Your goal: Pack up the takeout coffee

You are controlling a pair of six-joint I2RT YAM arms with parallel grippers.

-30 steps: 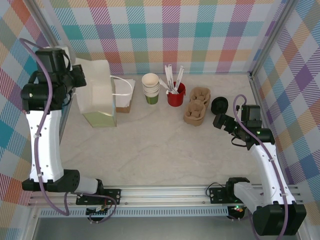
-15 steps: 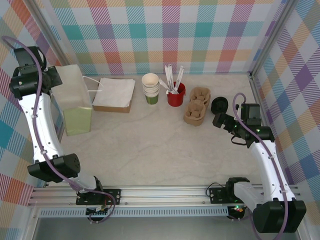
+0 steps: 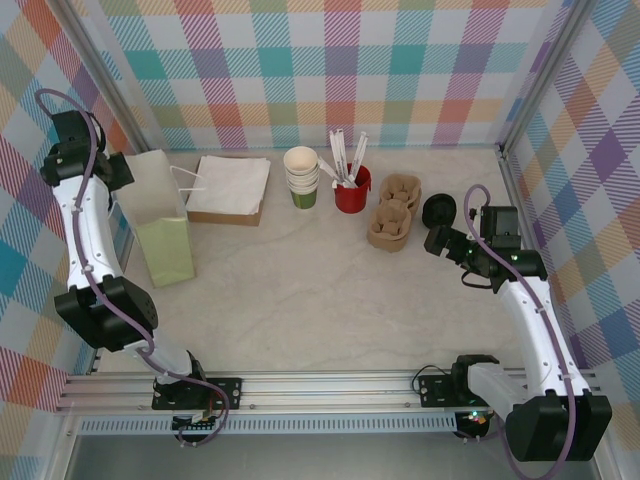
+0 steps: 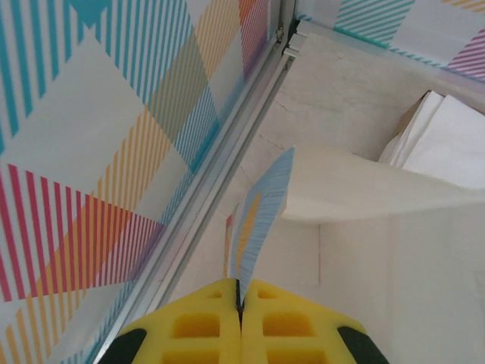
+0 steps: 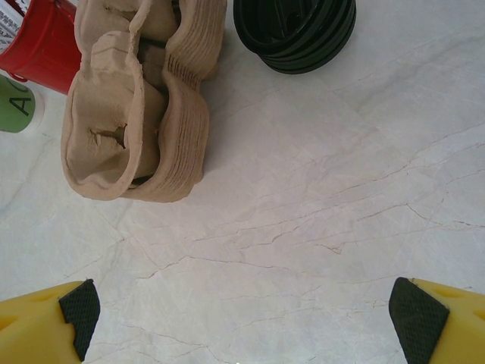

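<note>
Pinching the paper bag's (image 4: 364,189) rim, left tool (image 4: 241,292) clamped.

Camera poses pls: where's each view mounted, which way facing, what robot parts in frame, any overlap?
Top external: above and behind the bases, looking down on the table; both arms show.
Left wrist: on the left arm, looking along the shut left gripper pinching the paper bag at its rim, toward the checked side wall.
Right wrist: on the right arm, looking down through the open right gripper at pulp cup carriers and black lids.
Shared: top and right wrist both show carriers and lids.
</note>
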